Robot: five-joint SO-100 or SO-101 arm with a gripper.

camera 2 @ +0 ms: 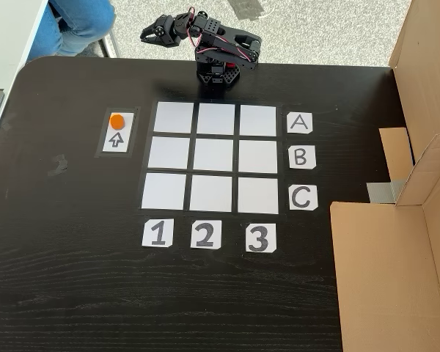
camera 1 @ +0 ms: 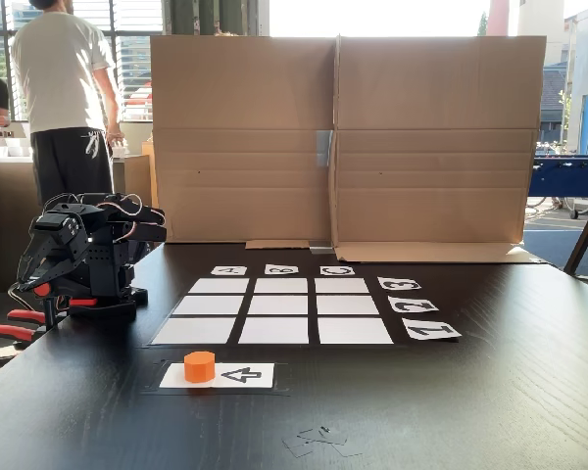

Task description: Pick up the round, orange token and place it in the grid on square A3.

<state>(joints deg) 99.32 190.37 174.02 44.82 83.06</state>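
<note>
The jaws we cannot judge: the gripper (camera 2: pixel 148 34) is folded in over the arm's base, small and dark in both fixed views, and whether its fingers are parted or pressed together is not something we can make out. What we can say is that it carries nothing orange and sits well apart from the token.

The token (camera 2: pixel 116 121) rests on the white arrow card (camera 2: pixel 119 139), at the end the arrow points toward, just outside the grid (camera 2: pixel 214 156) on the side by column 1. In a fixed view from table level the token (camera 1: pixel 199 366) stands upright on that same card, in front of the grid.

All nine cells are bare. Square A3 (camera 2: pixel 258 120), as we read the A card (camera 2: pixel 299 123) and the 3 card (camera 2: pixel 259 237), is the corner cell in the row nearest the arm's base (camera 2: pixel 216 75), at the far end of that row from the token.

So we judge the task not yet begun: the reach, the grasp, the carry across the A row and the release into A3 all remain
</note>
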